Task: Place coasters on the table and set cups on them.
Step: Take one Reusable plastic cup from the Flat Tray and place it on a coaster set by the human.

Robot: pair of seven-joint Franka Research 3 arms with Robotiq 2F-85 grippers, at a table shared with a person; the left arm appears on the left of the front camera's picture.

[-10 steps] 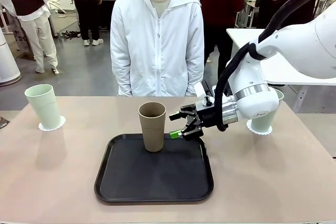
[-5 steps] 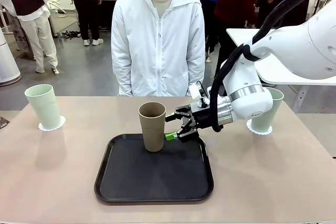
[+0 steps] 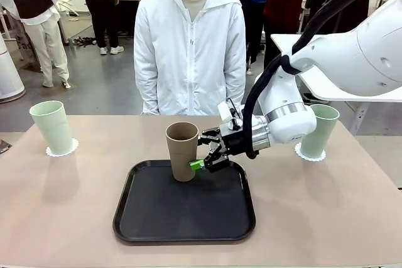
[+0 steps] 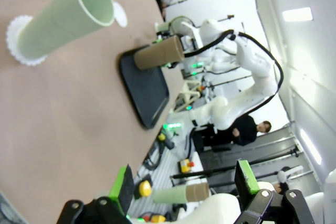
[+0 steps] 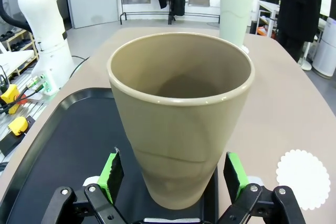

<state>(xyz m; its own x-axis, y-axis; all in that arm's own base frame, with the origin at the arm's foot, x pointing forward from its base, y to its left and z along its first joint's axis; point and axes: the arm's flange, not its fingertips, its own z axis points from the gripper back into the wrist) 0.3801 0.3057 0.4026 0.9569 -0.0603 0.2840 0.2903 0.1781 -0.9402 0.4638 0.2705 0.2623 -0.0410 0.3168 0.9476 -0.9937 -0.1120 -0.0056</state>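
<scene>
A brown cup (image 3: 182, 151) stands upright on the black tray (image 3: 188, 218). My right gripper (image 3: 200, 152) is open, reaching in from the right. In the right wrist view the brown cup (image 5: 181, 114) stands between the green pads (image 5: 111, 174) at its lower half, with small gaps on both sides. An empty coaster (image 5: 303, 173) lies on the table (image 3: 326, 205) beyond the tray. One mint cup (image 3: 51, 127) stands on a coaster (image 3: 61, 150) at the far left, another mint cup (image 3: 320, 128) on a coaster (image 3: 311, 154) at the right. My left gripper (image 4: 185, 182) is open and holds nothing.
A person in a white jacket (image 3: 188, 48) stands at the far side of the table, hands out of sight. A white table (image 3: 352, 86) stands behind my right arm. The beige top around the tray is bare except for the coasters and mint cups.
My right gripper has moved left, from beside the tray's right edge to the brown cup, and its open fingers now flank the cup. The cups have not moved.
</scene>
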